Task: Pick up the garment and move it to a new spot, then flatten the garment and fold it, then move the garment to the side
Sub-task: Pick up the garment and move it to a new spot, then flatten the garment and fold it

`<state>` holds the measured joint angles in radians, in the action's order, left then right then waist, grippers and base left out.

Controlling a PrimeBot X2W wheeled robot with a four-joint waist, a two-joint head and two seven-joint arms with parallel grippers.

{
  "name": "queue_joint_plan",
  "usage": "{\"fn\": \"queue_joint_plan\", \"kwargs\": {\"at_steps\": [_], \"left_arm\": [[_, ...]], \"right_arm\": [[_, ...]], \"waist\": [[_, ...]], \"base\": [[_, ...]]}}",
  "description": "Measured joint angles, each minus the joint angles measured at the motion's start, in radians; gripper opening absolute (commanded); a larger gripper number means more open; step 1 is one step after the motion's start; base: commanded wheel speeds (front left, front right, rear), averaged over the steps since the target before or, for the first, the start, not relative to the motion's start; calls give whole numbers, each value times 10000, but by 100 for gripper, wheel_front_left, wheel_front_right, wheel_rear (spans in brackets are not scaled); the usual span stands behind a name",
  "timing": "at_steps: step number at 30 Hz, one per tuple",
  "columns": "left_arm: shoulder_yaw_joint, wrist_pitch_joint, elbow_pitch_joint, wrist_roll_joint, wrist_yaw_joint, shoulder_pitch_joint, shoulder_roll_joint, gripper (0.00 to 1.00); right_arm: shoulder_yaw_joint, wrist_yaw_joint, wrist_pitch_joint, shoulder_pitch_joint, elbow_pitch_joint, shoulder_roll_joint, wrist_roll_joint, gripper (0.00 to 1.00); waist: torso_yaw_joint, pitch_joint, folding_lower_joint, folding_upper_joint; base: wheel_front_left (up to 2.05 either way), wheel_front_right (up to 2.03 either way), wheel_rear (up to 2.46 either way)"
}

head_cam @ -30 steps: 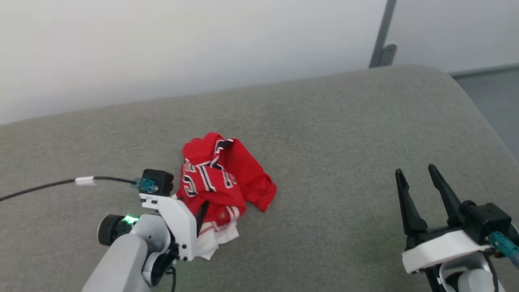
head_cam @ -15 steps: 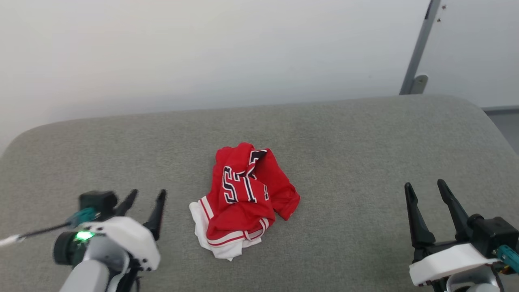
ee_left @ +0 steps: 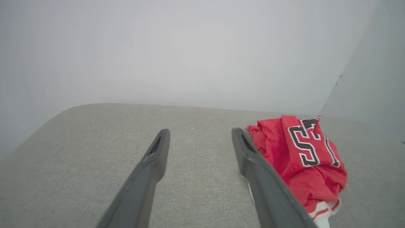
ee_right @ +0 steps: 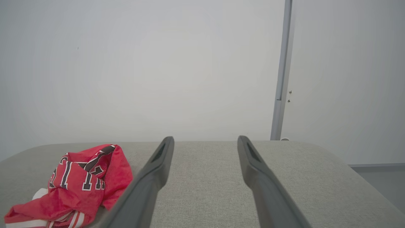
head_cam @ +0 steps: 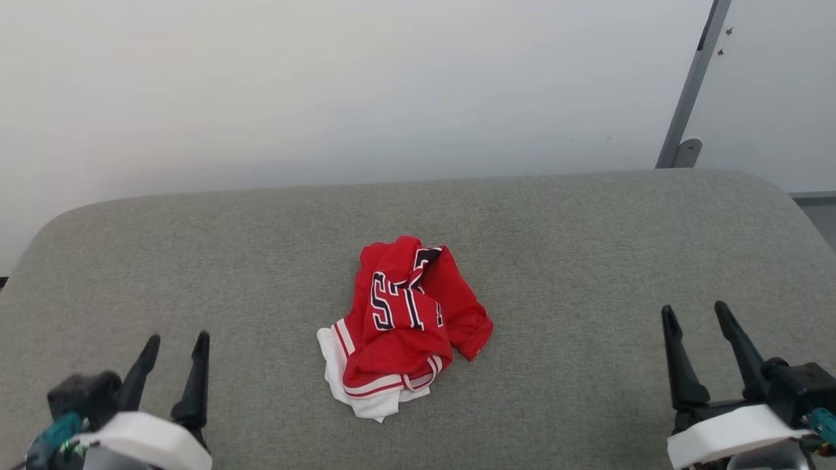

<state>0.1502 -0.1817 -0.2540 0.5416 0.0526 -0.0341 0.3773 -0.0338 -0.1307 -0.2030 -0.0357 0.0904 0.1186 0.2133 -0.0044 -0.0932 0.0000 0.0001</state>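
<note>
The garment [head_cam: 405, 323] is a crumpled red heap with black white-outlined letters, striped hem bands and white lining showing at its near edge. It lies in the middle of the grey cushioned surface [head_cam: 575, 235], held by nothing. My left gripper [head_cam: 175, 345] stands open at the lower left, well apart from the heap. At the lower right my right gripper [head_cam: 695, 313] is open too, with nothing between its fingers. The garment [ee_left: 303, 158] sits just right of my left gripper [ee_left: 200, 134] in the left wrist view. It lies left of my right gripper [ee_right: 205, 142] as the garment [ee_right: 79, 183] in the right wrist view.
A pale wall [head_cam: 326, 91] rises behind the surface, with a grey metal post [head_cam: 692, 98] at the far right. The cushion's rounded corners drop off at the far left and far right.
My left gripper has let go of the garment and drawn back to the lower left. The head camera has turned, so the whole picture has shifted. The garment now lies still.
</note>
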Motion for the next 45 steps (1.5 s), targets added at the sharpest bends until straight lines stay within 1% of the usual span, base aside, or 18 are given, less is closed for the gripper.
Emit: {"fn": "queue_joint_plan", "kwargs": {"at_steps": [6,13,19,24,36,41,45], "left_arm": [[-4,-476,109,-94,17,552,10,100],[-50,-757,268,-696,194,931,-2,100],[-644,-798,704,-1147,307,1087,-399,100],[-1145,-798,989,-1578,479,1309,-907,100],[-1532,-798,1135,-1948,708,1406,-1536,100],[-1592,-798,1162,-1994,740,1406,-1641,100],[-1634,-798,1181,-1987,750,1366,-1682,100]], "right_arm": [[-138,0,-104,-62,86,31,-42,100],[-228,0,-270,-156,153,15,-134,100],[-355,0,-387,-199,196,-31,-303,100],[-430,0,-454,-241,236,-111,-395,100],[-418,0,-527,-280,215,-155,-499,100],[-203,0,-516,-343,242,-150,-393,100],[546,0,-119,-331,309,-52,-165,100]], "waist": [[49,-32,0,0],[103,-60,0,0],[178,-62,0,0],[239,-62,0,0],[296,-23,0,0],[425,-10,0,0],[653,39,0,0]], "base": [[0,0,0],[0,0,0],[0,0,0],[0,0,0],[0,0,0],[0,0,0],[0,0,0]]}}
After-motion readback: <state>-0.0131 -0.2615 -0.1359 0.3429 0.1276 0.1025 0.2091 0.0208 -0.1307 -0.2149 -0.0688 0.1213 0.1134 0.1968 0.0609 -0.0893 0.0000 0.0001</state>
